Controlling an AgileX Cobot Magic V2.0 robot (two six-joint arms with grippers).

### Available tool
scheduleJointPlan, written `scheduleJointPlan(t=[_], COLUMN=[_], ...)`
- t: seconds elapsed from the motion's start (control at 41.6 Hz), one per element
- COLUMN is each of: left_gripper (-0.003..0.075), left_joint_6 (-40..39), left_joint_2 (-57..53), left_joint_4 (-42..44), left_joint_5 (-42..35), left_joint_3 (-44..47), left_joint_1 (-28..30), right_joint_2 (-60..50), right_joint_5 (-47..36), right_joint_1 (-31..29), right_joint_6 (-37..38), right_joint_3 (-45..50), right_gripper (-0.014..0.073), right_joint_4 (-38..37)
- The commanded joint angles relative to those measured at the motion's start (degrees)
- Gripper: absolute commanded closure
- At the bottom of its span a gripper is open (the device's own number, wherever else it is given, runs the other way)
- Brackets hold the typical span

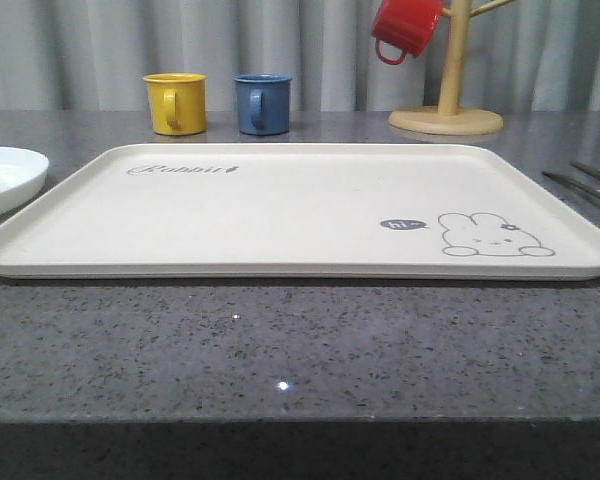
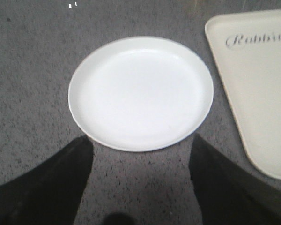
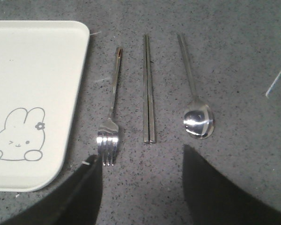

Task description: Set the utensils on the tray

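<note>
1. cream tray (image 1: 280, 215) sits bare on the table (image 1: 280, 350); nothing is placed yet.
2. plate (image 2: 140, 93) lies just beside it, left gripper (image 2: 140, 154) spread above.
3. fork (image 3: 110, 126), chopsticks (image 3: 148, 93), spoon (image 3: 196, 112) lie beside the tray; right gripper (image 3: 140, 164) jaws seemingly released.

Soft even light, glints on countertop (image 1: 282, 384).

My left gripper (image 2: 140, 183) has two broad, matte black fingers (image 2: 61, 178) tapering to blunt tips. My right gripper (image 3: 140, 187) looks the same: plain black, wedge-shaped, without markings.
</note>
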Motion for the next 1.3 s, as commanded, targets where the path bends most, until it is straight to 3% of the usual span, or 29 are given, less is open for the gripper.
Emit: scheduleJointPlan(t=[0.0,0.216,0.384,0.601,0.745,1.177,1.274], left_gripper=[0.0256,0.0256,0.0256,0.0256,0.0256,0.0257,0.0291], left_joint_6=[-0.7,-0.7,1.8,14.3,21.9,23.5,23.5], left_joint_2=[3.9,14.6,24.3,33.3,38.4,48.7,49.7], left_joint_4=[0.5,1.5,0.0,-17.8,-29.1,-32.9,-32.8], left_joint_5=[2.4,8.1,8.9,7.0,6.8,7.1,7.7], left_joint_3=[-4.3,-10.8,-16.1,-19.9,-20.4,-25.4,-25.8], left_joint_1=[0.1,0.8,7.8,20.8,25.7,26.3,26.3], right_joint_2=[0.3,0.3,0.3,0.3,0.3,0.3,0.3], right_joint_5=[-4.6,-4.6,-4.6,-4.6,-4.6,-4.6,-4.6], right_joint_1=[-0.1,-0.1,-0.1,-0.1,-0.1,-0.1,-0.1], right_joint_6=[-0.6,-0.6,-0.6,-0.6,-0.6,-0.6,-0.6], right_joint_3=[-1.5,-1.5,-1.5,-1.5,-1.5,-1.5,-1.5], right_gripper=[0.0169,0.0169,0.0169,0.0169,0.0169,0.0169,0.0169], right_joint_4=[-0.2,-0.2,-0.2,-0.2,-0.2,-0.2,-0.2])
